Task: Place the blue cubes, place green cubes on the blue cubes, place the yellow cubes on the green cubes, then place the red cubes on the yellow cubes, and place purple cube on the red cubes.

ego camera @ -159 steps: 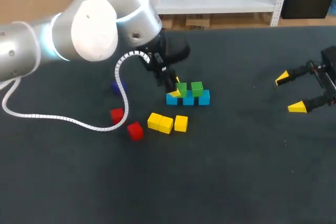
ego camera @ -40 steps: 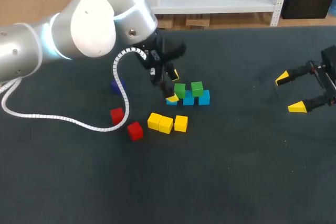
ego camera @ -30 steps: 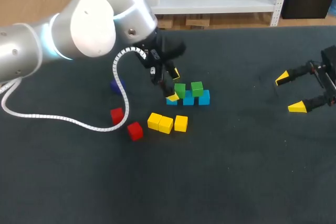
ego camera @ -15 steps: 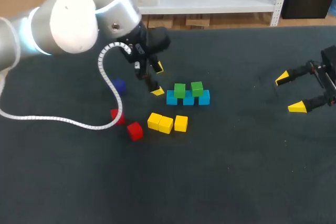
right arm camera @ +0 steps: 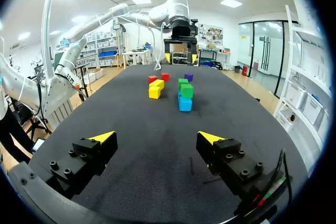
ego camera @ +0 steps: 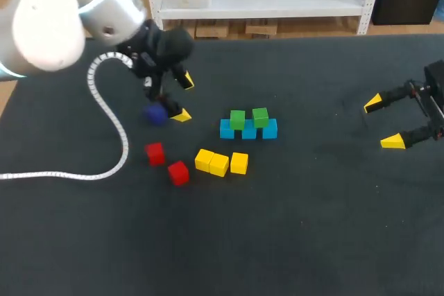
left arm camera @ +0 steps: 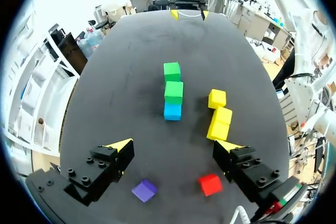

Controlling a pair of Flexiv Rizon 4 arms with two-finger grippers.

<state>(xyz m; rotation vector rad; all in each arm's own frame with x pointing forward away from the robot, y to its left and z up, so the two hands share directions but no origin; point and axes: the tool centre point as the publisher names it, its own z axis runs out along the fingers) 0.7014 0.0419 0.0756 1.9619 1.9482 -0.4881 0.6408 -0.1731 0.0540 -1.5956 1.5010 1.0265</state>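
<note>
Reaching in from the far left corner, the left arm (ego camera: pixel 52 25) bends down over the dark table (ego camera: pixel 312 233), its wrist angled down and to the right. The left gripper (ego camera: pixel 183 99) hangs just right of the purple cube (ego camera: pixel 154 114). Its fingers are spread wide with nothing between them. In the left wrist view the purple cube lies under the gripper, close to one finger and untouched. A white coiled cable (ego camera: pixel 111 140) trails from this arm across the left of the table.

At the right edge the right gripper (ego camera: pixel 383 123) points left toward the middle. Its fingers also stand wide apart and empty, well apart from every cube.

Near the table's middle, three blue cubes (ego camera: pixel 249 130) sit side by side, slightly apart, in a row whose long axis runs left to right. Two green cubes (ego camera: pixel 238 119) stand on top of that row, side by side along the same axis. In both wrist views this row points straight away from the gripper.

Just nearer than the blue row lie three yellow cubes (ego camera: pixel 219 165) in a loose left-to-right line, slightly skewed. The two on the left are touching, and the third is just beside them. Left of these lie the left red cube (ego camera: pixel 155 152) and the near red cube (ego camera: pixel 178 172), a little apart from each other. All of these rest flat on the table.
</note>
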